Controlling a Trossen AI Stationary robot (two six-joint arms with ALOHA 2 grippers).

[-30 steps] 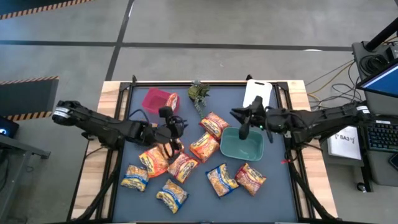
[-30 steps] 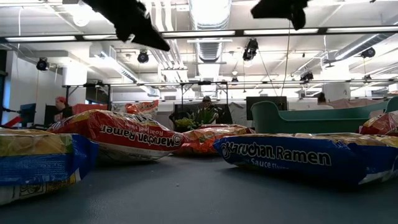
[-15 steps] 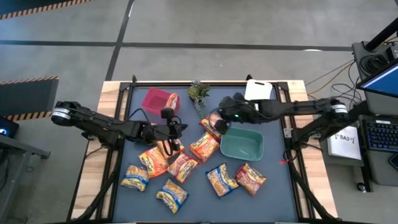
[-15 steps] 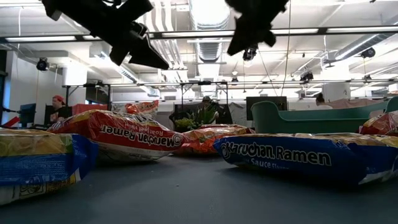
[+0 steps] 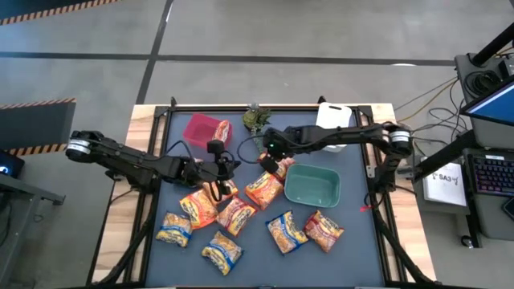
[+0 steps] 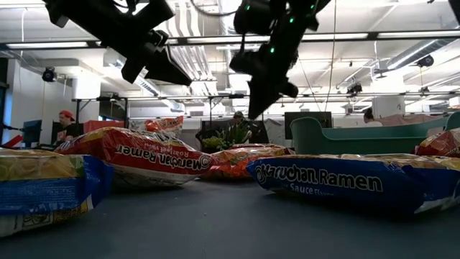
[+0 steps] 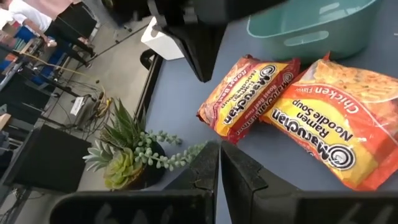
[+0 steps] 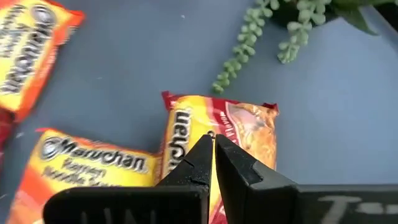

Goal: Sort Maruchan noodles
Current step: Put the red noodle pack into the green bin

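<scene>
Dark right gripper (image 8: 211,144) closed, empty, over red packet (image 8: 239,134).

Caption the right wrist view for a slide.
Right gripper, fingers shut, poised above a red Maruchan ramen packet on the dark table, beside trailing green plant stems.

A grey concrete floor (image 5: 265,32) with dark seams and hazard-striped edging surrounds the table. At the room's far side, fluorescent ceiling lights (image 6: 359,36), exposed ducts (image 6: 241,21), monitors (image 6: 305,119) and seated people (image 6: 70,124) show.
</scene>
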